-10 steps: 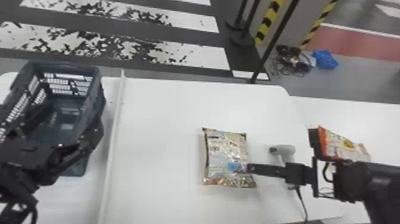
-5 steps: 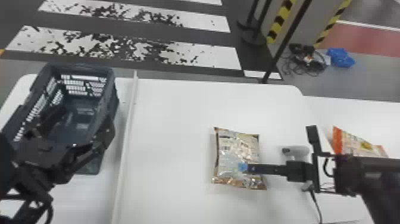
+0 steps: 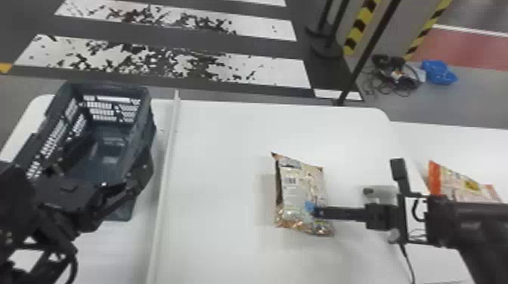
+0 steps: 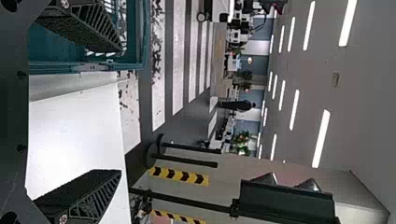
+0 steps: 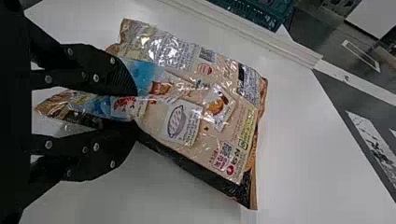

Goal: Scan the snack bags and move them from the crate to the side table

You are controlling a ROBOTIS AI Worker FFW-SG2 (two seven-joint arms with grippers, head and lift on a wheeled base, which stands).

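The job looks partway along: a second bag [image 3: 463, 187], with an orange edge, lies over at the side table [image 3: 453, 139], so probably at least one item is through, while the snack bag [image 3: 302, 189] in hand has yet to get there. Whether it has been scanned I can't tell; its printed back, barcode and all, faces the head camera, and what looks like the scanner [image 3: 383, 192] sits near the right arm, between this bag and the side table. What is left, as I judge it, is a scan if that is still owed, then the carry across and the release. The crate [image 3: 147, 121] stands at the robot's left, past a white divider [image 3: 166, 170], and part of its inside is hidden by the left arm, so I can't say if more bags wait there. As for the hold, the right gripper [image 5: 135, 108] has its two fingers closed on a pinched fold of the snack bag, toward one end; most of the bag reaches out beyond the fingertips, over the work table [image 3: 226, 151] and to the robot's left of the hand (tilted, though whether its lower edge touches the tabletop is hard to say). The left gripper [image 4: 120, 111] is spread wide with nothing between its fingers, beside the crate
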